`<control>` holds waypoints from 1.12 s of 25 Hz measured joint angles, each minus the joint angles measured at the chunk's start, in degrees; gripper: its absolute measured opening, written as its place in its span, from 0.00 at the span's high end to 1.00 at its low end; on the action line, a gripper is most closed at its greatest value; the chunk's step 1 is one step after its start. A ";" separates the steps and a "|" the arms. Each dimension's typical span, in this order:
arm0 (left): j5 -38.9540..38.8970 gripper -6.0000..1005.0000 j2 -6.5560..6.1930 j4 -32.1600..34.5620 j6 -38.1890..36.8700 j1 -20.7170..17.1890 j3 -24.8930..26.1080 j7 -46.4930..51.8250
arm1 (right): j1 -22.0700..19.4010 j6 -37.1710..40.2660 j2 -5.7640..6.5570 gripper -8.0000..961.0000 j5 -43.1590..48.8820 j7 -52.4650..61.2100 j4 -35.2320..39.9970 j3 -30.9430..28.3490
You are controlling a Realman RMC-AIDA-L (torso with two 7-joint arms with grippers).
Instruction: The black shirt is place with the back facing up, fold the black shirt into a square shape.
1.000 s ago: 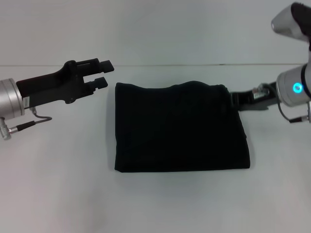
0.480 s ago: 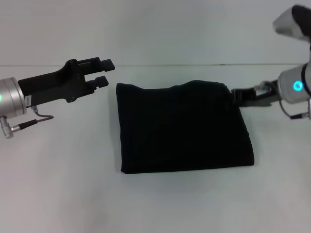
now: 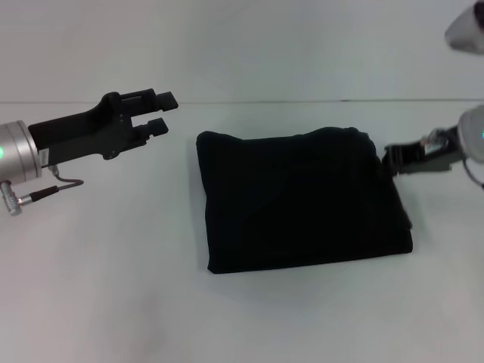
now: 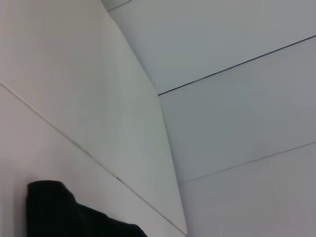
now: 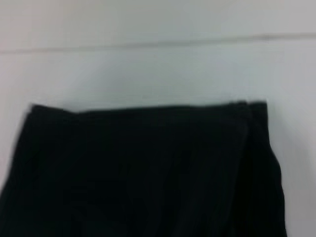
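- On the white table (image 3: 113, 287), approx. centre of the head view, lies the black shirt (image 3: 302, 200), folded into a rough square, several layers thick; no print shows on the upper face.
- Shirt's far edge is uneven, w/ a low hump toward its right far corner; near edge runs fairly straight; right side shows stacked fold edges.
- Left gripper (image 3: 168, 112) hangs to the left of the shirt, clear of it, near the shirt's far-left corner; its two black fingers point toward the shirt, spread apart w/ a plain gap between them, nothing held.
- Silver wrist and a thin cable sit behind the left gripper, farther from the shirt.
- Right gripper (image 3: 389, 159) is at the shirt's right far corner, tip right against the fabric edge; looks like it may be touching or pinching the cloth, but black on black there, so cannot tell if fingers are spread or pressed together.
- Left wrist view: only a small dark corner of the shirt (image 4: 59, 210) shows; the rest is white table and pale wall panels.
- Right wrist view: shirt (image 5: 148, 173) fills the lower part, w/ a folded layer edge along one side; white table beyond it.
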State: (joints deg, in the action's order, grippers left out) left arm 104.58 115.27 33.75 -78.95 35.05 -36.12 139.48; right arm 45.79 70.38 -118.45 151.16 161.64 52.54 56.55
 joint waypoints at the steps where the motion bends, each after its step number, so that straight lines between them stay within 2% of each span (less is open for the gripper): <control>1: 0.00 0.42 0.03 0.00 0.12 -0.07 0.00 0.00 | 0.49 -1.49 -0.01 0.89 0.30 -0.36 -2.64 0.02; 6: 0.00 0.42 0.04 0.00 0.33 -0.12 0.00 0.00 | 2.22 -6.11 0.25 0.88 0.58 -1.82 -10.93 0.07; 11: 0.00 0.42 0.28 0.01 0.82 0.15 -0.01 0.00 | 2.21 -7.52 0.57 0.86 0.52 -1.85 -11.58 -0.33; 17: 0.01 0.42 0.31 0.00 0.90 0.19 0.00 0.00 | 2.53 -7.51 2.02 0.84 0.31 -1.35 -13.85 -0.85; 23: 0.01 0.42 0.34 0.00 1.11 0.19 0.00 0.00 | 1.85 -6.60 3.07 0.82 0.26 0.22 -10.46 -4.42; 28: 0.01 0.42 0.43 0.00 1.14 0.19 0.00 0.00 | 2.23 -6.72 3.79 0.71 -3.52 -2.20 -8.53 -10.32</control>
State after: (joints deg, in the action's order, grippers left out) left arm 104.59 115.70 33.75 -77.81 35.25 -36.12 139.48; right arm 48.02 63.67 -114.66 147.64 159.44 44.01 46.23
